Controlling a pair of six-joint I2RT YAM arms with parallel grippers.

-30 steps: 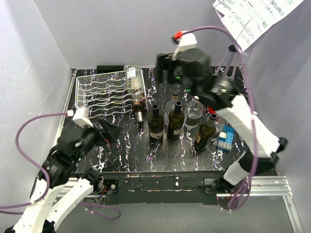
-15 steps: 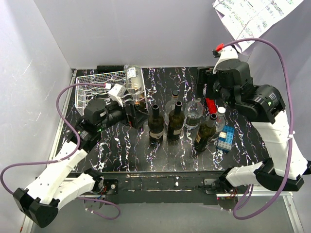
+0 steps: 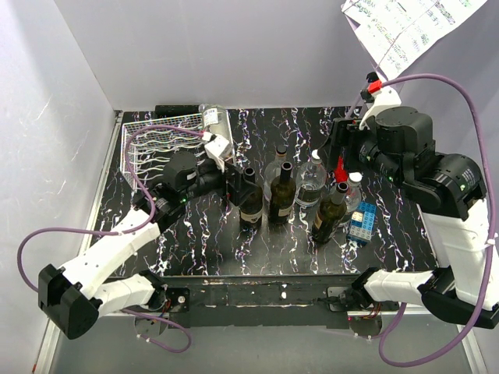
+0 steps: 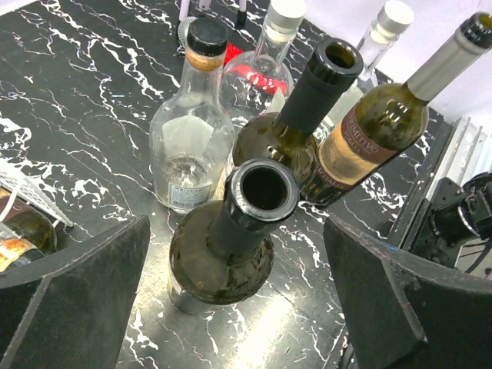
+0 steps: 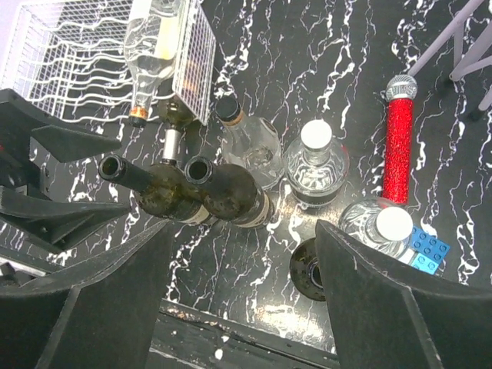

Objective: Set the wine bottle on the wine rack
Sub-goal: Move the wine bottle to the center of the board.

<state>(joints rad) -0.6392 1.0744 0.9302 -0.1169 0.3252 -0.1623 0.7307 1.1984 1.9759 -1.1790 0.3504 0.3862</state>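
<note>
The white wire wine rack (image 3: 156, 144) (image 5: 69, 46) stands at the back left, with a clear bottle (image 3: 215, 125) (image 5: 154, 42) lying along its right edge. Several bottles stand upright mid-table. My left gripper (image 3: 234, 184) (image 4: 237, 231) is open, its fingers (image 4: 77, 292) on either side of the nearest dark green wine bottle (image 3: 249, 199) (image 4: 231, 250) without touching it; that bottle has no cap. My right gripper (image 3: 337, 148) (image 5: 246, 231) hangs open high above the bottles, holding nothing.
A second dark bottle (image 3: 282, 195), two clear bottles (image 3: 312, 179), an upright labelled green bottle (image 3: 331, 210) (image 4: 369, 138) and a white-capped clear bottle (image 3: 352, 191) crowd together. A red glitter microphone (image 5: 398, 134) and blue bricks (image 3: 362, 222) lie to the right. A dark bottle (image 5: 173, 123) lies by the rack.
My left arm has swung from the near left past the rack to the front dark bottle. The right arm has drawn back to the right, away from the rack.
</note>
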